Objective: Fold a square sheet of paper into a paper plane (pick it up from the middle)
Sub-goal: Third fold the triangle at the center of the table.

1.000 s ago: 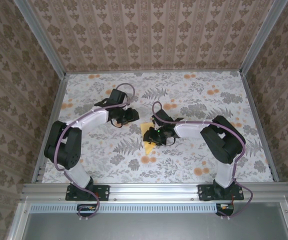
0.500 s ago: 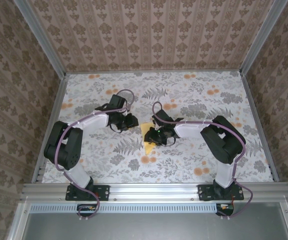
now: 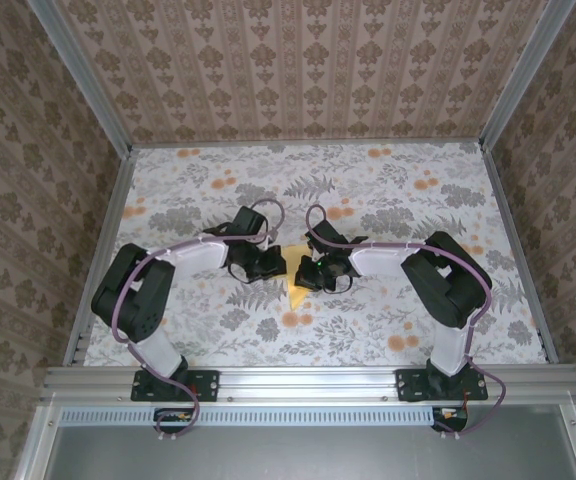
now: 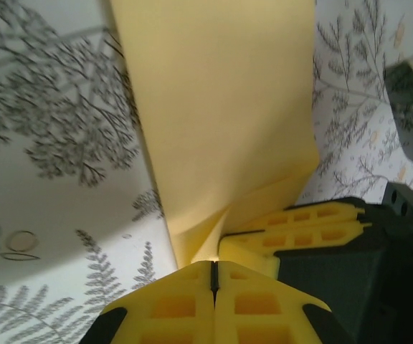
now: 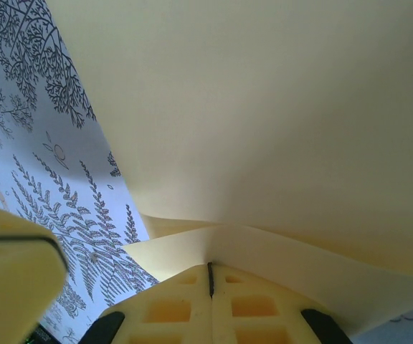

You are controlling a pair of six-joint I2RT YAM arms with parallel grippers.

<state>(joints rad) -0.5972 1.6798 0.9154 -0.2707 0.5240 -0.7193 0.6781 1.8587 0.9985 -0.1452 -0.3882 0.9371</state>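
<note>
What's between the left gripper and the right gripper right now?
The yellow paper sheet spans that gap in the top camera. The left gripper and the right gripper are each shut on it.

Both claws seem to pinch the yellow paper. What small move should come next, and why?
Probably opening the right gripper to re-grip. The left gripper and right gripper are each shut on the yellow paper, close beside each other, and it lies low over the table. A fresh grip should ready it for folding without tearing.

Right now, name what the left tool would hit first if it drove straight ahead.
The left tool is shut, apparently on the yellow paper, so that comes first; next, probably the right tool close beside.
</note>
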